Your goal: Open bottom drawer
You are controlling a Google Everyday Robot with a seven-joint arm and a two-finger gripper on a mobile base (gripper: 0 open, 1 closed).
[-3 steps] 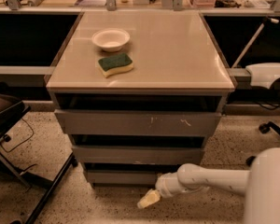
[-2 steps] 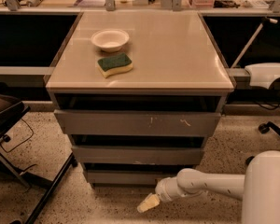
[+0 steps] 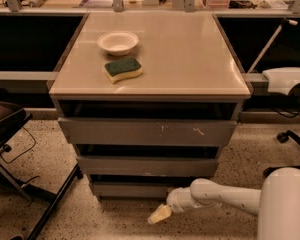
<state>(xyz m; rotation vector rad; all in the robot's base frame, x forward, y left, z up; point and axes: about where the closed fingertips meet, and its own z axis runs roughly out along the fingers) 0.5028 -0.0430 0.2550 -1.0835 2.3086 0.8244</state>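
The bottom drawer (image 3: 130, 189) is the lowest and narrowest of three flat grey fronts in the cabinet, just above the floor. It sits a little set back under the middle drawer (image 3: 145, 166), with a dark gap above it. My gripper (image 3: 159, 215) is at the end of the white arm reaching in from the lower right. It hangs near the floor, just below and in front of the bottom drawer's right part. Its pale fingers point down-left.
The top drawer (image 3: 147, 132) has white scratch marks. A white bowl (image 3: 118, 42) and a green-and-yellow sponge (image 3: 122, 69) lie on the cabinet top (image 3: 190, 54). A black chair (image 3: 12, 134) stands left, a white chair arm (image 3: 287, 79) right. The floor is speckled.
The gripper and arm have moved slightly down in front of the bottom drawer. The drawers have not moved.
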